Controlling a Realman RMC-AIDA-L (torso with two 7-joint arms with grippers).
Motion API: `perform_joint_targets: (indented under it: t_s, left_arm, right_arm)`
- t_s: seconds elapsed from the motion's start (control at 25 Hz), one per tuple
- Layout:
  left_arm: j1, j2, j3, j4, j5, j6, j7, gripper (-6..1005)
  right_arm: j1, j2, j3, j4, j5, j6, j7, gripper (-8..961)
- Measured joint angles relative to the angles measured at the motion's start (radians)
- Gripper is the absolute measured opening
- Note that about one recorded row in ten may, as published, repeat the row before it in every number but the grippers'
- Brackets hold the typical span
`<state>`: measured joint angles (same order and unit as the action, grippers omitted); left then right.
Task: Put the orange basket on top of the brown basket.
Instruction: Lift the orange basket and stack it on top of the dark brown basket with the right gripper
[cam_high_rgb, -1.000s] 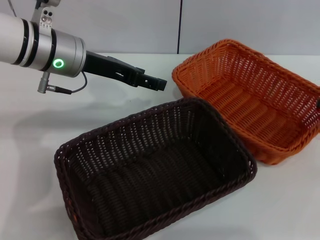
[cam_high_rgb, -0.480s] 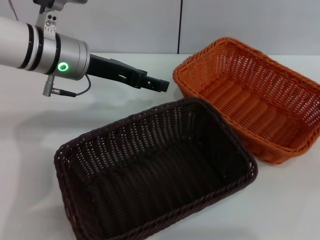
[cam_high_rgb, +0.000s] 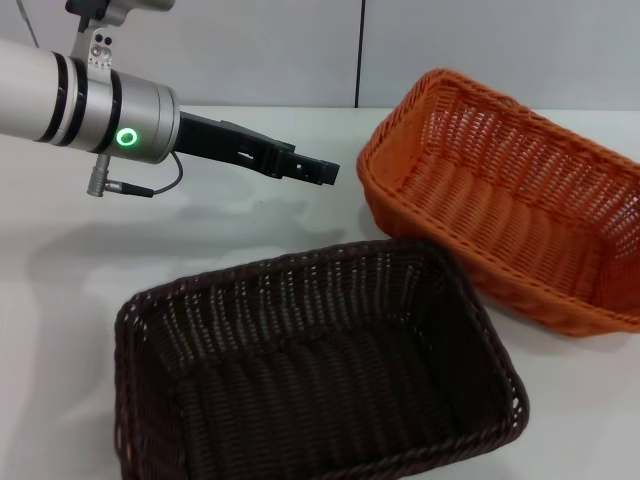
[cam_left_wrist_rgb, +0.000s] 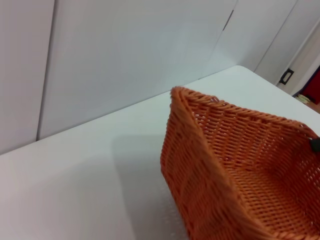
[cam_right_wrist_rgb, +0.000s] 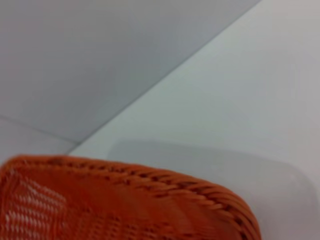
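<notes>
**Orange basket lies just past the left jaws, rim end-on**

Your left gripper (cam_high_rgb: 322, 171) hangs above the table (cam_high_rgb: 200, 240), its tip aimed toward the orange basket (cam_high_rgb: 500, 200). The near short end of that basket lies just ahead of the jaws and a little lower, apart from them, with nothing between. Whether the jaws are apart or together cannot be told from these views.

The orange basket sits tilted, its far side raised, and its long axis runs away from the jaws toward your right and nearer to you. The brown basket (cam_high_rgb: 320, 370) rests flat on the table, below and to the near side of the jaws, close beside the orange one; you cannot tell whether their rims touch.

Your right gripper is not visible; its wrist camera looks closely at the orange basket's braided rim (cam_right_wrist_rgb: 150, 185), so that arm is likely at the far end. The left arm is the nearer one for the near short end.
</notes>
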<state>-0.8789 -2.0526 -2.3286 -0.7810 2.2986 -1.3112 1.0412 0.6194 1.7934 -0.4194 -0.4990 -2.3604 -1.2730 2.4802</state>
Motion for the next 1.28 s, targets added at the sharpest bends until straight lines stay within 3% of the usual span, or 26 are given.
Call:
perform_joint_targets:
  t_s: [0.68,0.96,1.08,1.24,1.28]
  left_arm:
    - [0.010,0.001,-0.003,-0.008,-0.048,0.036,0.000,827]
    - [0.012,0.002,-0.005,-0.010,-0.067,0.048,0.001,827]
    - [0.026,-0.001,-0.009,-0.005,-0.162,0.077,0.057,827]
    - [0.026,-0.001,-0.009,-0.005,-0.162,0.077,0.057,827]
    - [0.056,-0.002,-0.002,-0.002,-0.282,0.102,0.115,827]
  right_arm:
    - [-0.140,0.051,0.003,-0.013,0.399,0.089,-0.171,237]
    - [-0.194,0.079,0.027,-0.006,0.660,0.090,-0.297,231]
    - [-0.200,0.093,0.037,-0.003,0.753,0.082,-0.347,229]
    - [-0.205,0.110,0.039,-0.001,0.871,0.038,-0.402,226]
    - [-0.206,0.114,0.039,-0.001,0.897,0.022,-0.411,225]
